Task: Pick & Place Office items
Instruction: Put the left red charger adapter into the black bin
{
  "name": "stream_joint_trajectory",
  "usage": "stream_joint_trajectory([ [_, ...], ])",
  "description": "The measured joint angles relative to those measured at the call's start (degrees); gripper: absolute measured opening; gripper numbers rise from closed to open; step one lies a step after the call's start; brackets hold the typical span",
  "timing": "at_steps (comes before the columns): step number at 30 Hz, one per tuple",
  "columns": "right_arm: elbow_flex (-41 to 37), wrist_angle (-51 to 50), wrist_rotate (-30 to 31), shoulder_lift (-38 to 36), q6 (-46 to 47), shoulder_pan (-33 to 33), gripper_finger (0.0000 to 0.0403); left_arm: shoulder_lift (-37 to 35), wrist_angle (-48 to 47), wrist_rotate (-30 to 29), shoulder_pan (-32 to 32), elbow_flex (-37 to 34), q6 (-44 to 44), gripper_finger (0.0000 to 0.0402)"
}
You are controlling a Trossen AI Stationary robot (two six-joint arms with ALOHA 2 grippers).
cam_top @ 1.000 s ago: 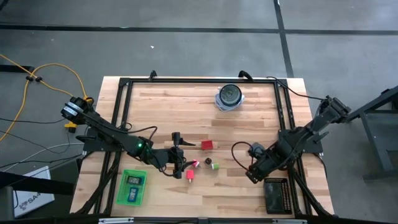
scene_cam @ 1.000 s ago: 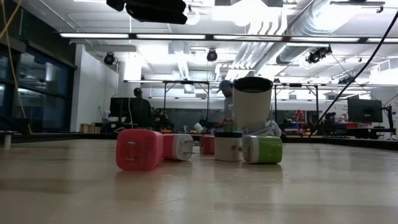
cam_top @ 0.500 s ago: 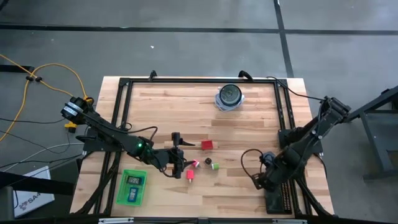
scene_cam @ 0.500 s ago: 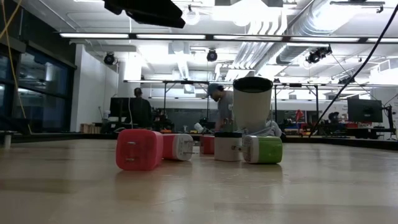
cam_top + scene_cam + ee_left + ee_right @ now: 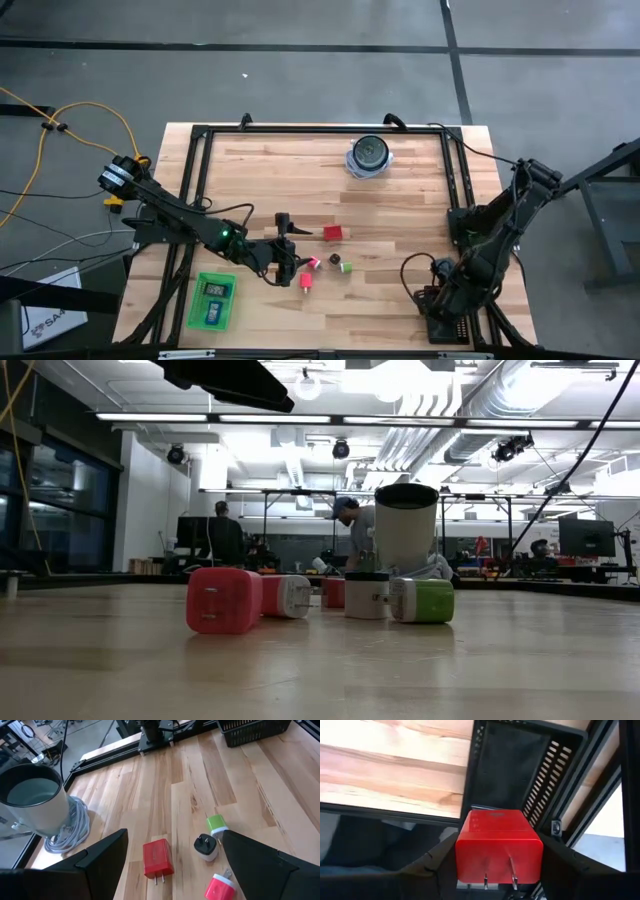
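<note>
My right gripper [image 5: 438, 298] is shut on a red plug block [image 5: 499, 851] above the black tray [image 5: 520, 765] at the table's near right corner. My left gripper [image 5: 174, 835] is open and empty above the table's middle. Below and ahead of it lie a red plug block [image 5: 159, 859], a dark-and-white one [image 5: 206, 846], a green one [image 5: 216, 824] and a pink one [image 5: 220, 887], all resting on the wood. A green tray [image 5: 213, 300] at the near left holds teal and blue rectangles. My right gripper pinches the red plug block by its two opposite sides [image 5: 462, 855] between its two fingers. The fingers point down toward the black tray. The block is lifted clear, and its two metal prongs [image 5: 499, 879] point back toward the wrist.
A round blue-white cup [image 5: 368, 155] with a dark top stands on coiled cable at the far middle; in the low view it [image 5: 405, 525] rises behind the blocks. A black frame rail [image 5: 195, 180] runs round the table. People stand in the room beyond.
My right gripper has carried the red plug block toward the table's near right corner, from over the bare wood to over the black tray. The block stays held and clear.
</note>
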Motion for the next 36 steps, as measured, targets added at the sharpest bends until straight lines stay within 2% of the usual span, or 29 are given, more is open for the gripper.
stream_joint_trajectory([
  [10, -0.01, 5.32, -4.33, 7.58, -4.72, 0.20, 0.0204, 0.00, -0.02, 0.02, 0.00, 0.00, 0.00, 0.0317],
  [15, -0.01, 5.36, -9.94, 11.43, -7.55, 0.23, 0.0200, 0.00, 0.00, 0.02, 0.00, 0.00, 0.00, 0.0317],
  [22, -0.01, 5.18, -14.05, 15.97, -12.14, 0.85, 0.0204, 0.00, 0.02, 0.02, 0.00, 0.00, 0.00, 0.0317],
  [29, -0.01, 5.27, -15.12, 18.84, -16.68, 0.81, 0.0201, 0.00, 0.04, 0.04, 0.00, 0.00, 0.00, 0.0317],
  [36, -0.01, 7.41, -13.38, 19.22, -16.01, 0.60, 0.0207, 0.00, 0.04, 0.04, 0.00, 0.00, 0.00, 0.0317],
])
